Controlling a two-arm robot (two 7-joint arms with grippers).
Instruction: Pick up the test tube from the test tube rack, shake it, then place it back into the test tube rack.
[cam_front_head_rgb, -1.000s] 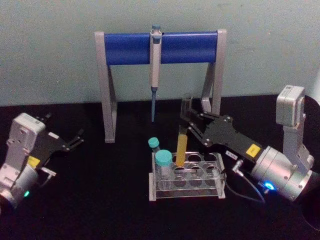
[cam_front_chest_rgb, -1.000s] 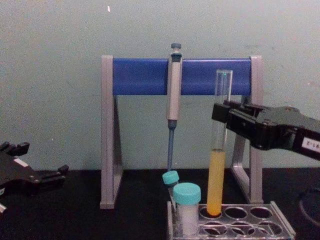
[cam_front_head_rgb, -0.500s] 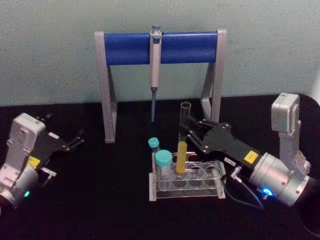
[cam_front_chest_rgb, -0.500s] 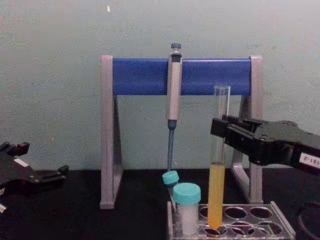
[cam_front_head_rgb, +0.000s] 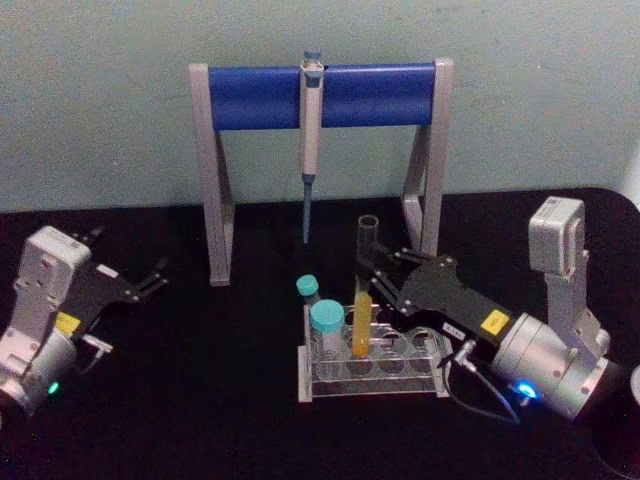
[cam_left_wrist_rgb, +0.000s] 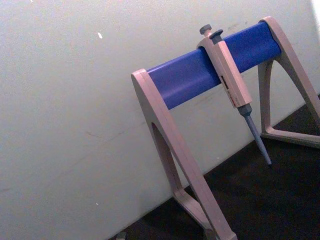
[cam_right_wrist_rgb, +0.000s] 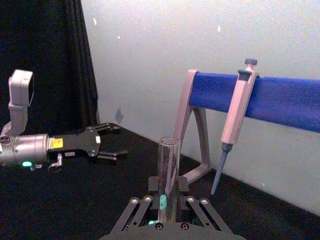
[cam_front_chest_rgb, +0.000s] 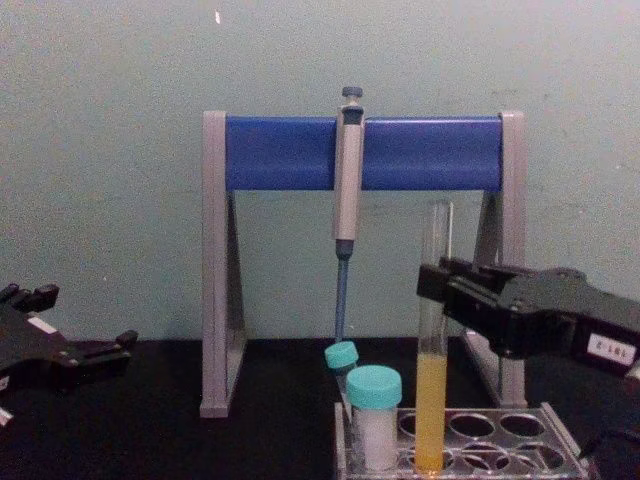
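While the test tube (cam_front_chest_rgb: 432, 350) is being lowered upright into the test tube rack (cam_front_chest_rgb: 505, 462), just right of the teal-capped vials (cam_front_chest_rgb: 373, 420), I see my right gripper (cam_front_chest_rgb: 433, 288) clamped on its clear upper part. My left gripper (cam_front_head_rgb: 130, 258) rests far left, fingers spread, holding nothing.

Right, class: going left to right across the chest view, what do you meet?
Black left gripper, grey left leg of the blue-barred pipette stand, grey hanging pipette, clear glass test tube with yellow liquid, black right gripper.
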